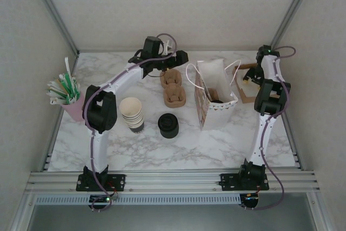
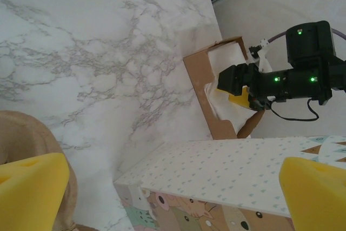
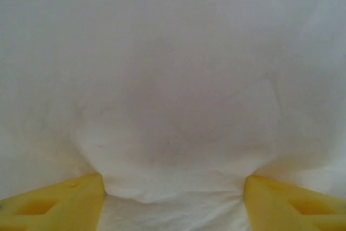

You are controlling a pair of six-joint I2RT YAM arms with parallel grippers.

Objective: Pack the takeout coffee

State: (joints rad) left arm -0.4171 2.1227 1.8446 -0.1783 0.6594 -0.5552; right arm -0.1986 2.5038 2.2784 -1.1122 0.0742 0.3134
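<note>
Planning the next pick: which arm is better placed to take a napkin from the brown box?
Right. The right hand rests on the napkins in the brown box; the left hand is open, with the bag between it and the box.

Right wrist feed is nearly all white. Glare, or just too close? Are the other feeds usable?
Right wrist: likely not glare; a white paper-like surface sits close and soft, and the yellow fingertips give the contrast. Left wrist: marble table and patterned bag sharp, near yellow pads blurred. Top external: even light, faint shadows, no hotspots.
</note>
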